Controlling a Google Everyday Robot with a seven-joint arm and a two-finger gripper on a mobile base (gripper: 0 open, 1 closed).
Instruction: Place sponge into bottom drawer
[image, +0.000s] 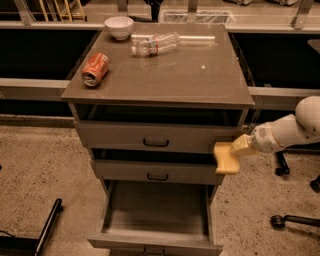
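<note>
The pale yellow sponge (226, 158) hangs in my gripper (239, 148), which reaches in from the right at the cabinet's front right corner, level with the gap between the top and middle drawers. The gripper is shut on the sponge's upper right end. The bottom drawer (157, 210) is pulled out wide, its grey floor bare, below and to the left of the sponge. The sponge is above the drawer's right wall, well clear of it.
On the cabinet top (200, 75) lie an orange soda can (95, 69), a clear plastic bottle (155, 44) and a white bowl (119, 27). The top drawer (155, 137) and middle drawer (156, 171) stand slightly open. Chair wheels (292, 220) sit on the floor at right.
</note>
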